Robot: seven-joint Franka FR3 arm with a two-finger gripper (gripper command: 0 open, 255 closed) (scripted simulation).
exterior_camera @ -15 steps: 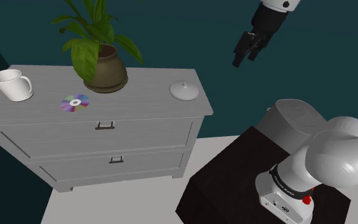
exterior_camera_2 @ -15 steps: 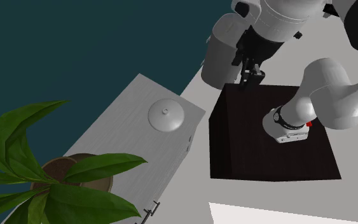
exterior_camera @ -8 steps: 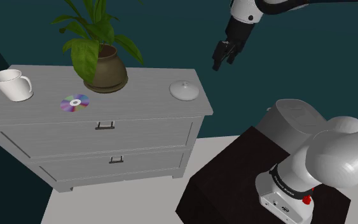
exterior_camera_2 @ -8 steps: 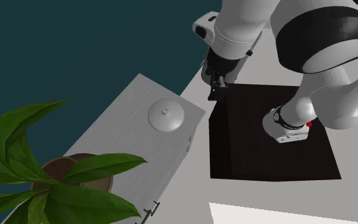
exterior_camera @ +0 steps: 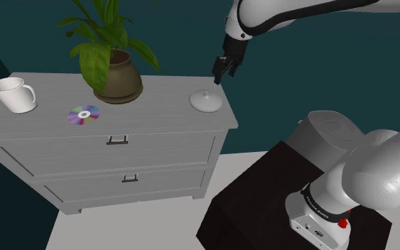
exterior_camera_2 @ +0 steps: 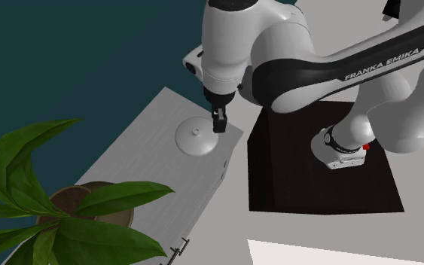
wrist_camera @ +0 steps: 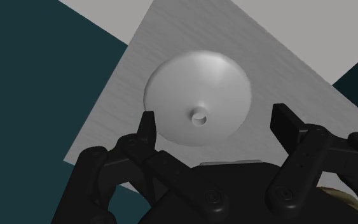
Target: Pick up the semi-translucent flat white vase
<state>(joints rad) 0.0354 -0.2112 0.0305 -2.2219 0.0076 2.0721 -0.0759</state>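
**Open gripper arrives over the flat vase**

Along the grey dresser top (exterior_camera: 155,106), from the shoulder view's left, stand a white mug (exterior_camera: 12,94), a CD (exterior_camera: 83,114) and a potted plant (exterior_camera: 113,71). The flat white vase (exterior_camera: 206,101) sits near the right-hand corner, well apart from the rest. Further right is the dark stand (exterior_camera: 262,206).

A second ago the gripper (exterior_camera: 223,71) hung high and well off the dresser's right end. Now it has swung leftward and down to hover just above the vase's far edge. Nothing on the dresser has shifted. In the wrist view the gripper (wrist_camera: 215,119) is spread wide, with the vase (wrist_camera: 196,89) and its small neck hole lying between and beyond the fingers, untouched. The approach looks nearly done (a descent and a closing grip probably remain).

In the second exterior view the gripper (exterior_camera_2: 219,124) covers part of the rim of the vase (exterior_camera_2: 193,139). How much gap remains between fingertips and vase is hard to judge. The vase renders as plain opaque white, with no translucency showing. The plant's leaves are cut off at the frame edges.
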